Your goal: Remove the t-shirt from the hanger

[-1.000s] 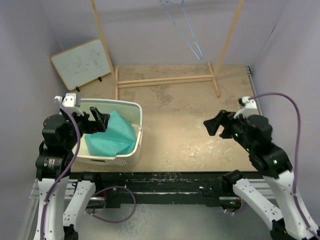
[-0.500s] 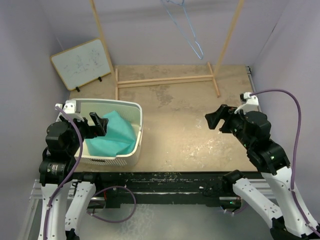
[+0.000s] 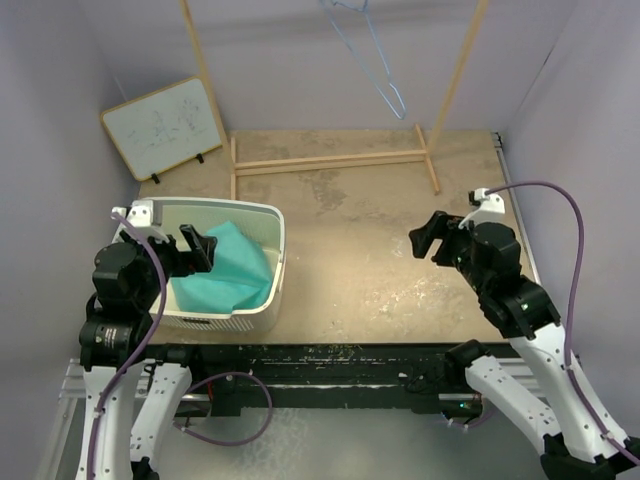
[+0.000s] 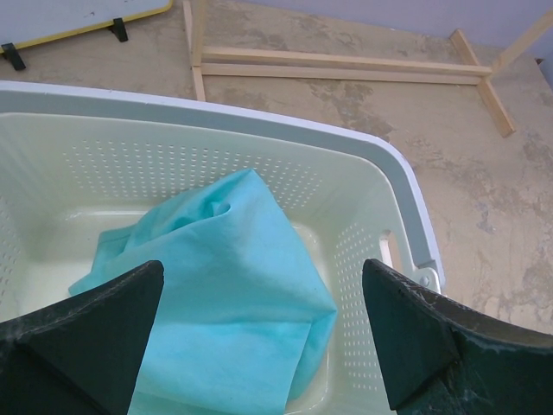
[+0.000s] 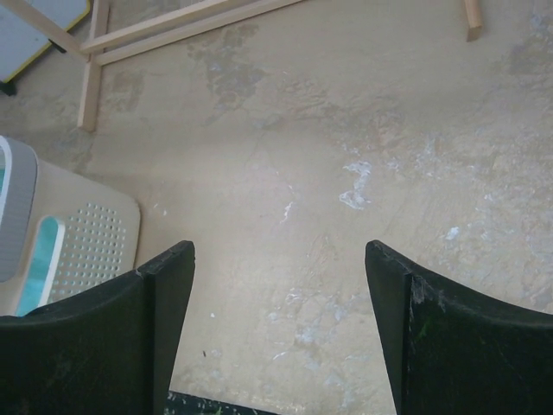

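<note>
1. The shirt [image 4: 225,294] lies crumpled in the basket [image 3: 250,208] at the table's [image 3: 360,250] left side. It is well apart from the hanger [image 3: 392,100], which hangs bare within the rack [image 3: 455,75] at the back. From this layout, the removal looks done.
2. The left gripper [image 3: 200,246] hangs over the basket, above the shirt, with its jaws spread wide and nothing between them. This position suits a drop into the basket, though that is a judgement.
3. The right gripper [image 3: 430,237] hovers over bare table on the right, jaws also wide and empty. It is far from both shirt and hanger, so it appears to have no part in the step at hand.
4. The hanger's top is cut off by the upper edge of the top view. Its hook and whatever it hangs from cannot be seen, and the rack's top bar is out of frame too.
5. The shirt is bunched, so no neckline, label or sleeves can be made out. In the top view the left gripper covers part of it.
6. Neither wrist view shows the hanger. The right wrist view catches only 1 corner of the basket, with a sliver of teal through its side.
</note>
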Controlling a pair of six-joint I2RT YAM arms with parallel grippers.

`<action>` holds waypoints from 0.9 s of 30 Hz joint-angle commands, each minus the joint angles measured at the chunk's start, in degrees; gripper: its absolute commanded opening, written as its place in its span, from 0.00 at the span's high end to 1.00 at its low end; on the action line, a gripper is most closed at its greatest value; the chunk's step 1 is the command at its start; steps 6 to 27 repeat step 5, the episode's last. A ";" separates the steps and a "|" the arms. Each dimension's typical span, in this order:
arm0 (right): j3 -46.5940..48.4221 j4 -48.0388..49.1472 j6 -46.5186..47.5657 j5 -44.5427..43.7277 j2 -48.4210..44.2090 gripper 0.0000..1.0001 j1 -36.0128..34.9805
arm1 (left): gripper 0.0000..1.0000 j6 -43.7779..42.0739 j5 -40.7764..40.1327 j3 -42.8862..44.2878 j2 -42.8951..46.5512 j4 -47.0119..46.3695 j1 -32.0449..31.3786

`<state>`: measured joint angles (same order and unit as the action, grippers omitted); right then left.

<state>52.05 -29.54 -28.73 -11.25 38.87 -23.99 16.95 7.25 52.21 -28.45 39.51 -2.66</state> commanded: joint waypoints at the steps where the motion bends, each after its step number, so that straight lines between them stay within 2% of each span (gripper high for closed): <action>1: -0.98 5.07 1.48 -0.89 -2.58 0.19 -0.14 | 0.01 0.62 0.31 -0.31 -0.40 -3.28 -0.07; 27: -0.46 4.06 1.37 -0.92 -1.15 0.18 -0.18 | 0.01 0.58 0.50 -0.28 -0.47 -3.32 -0.07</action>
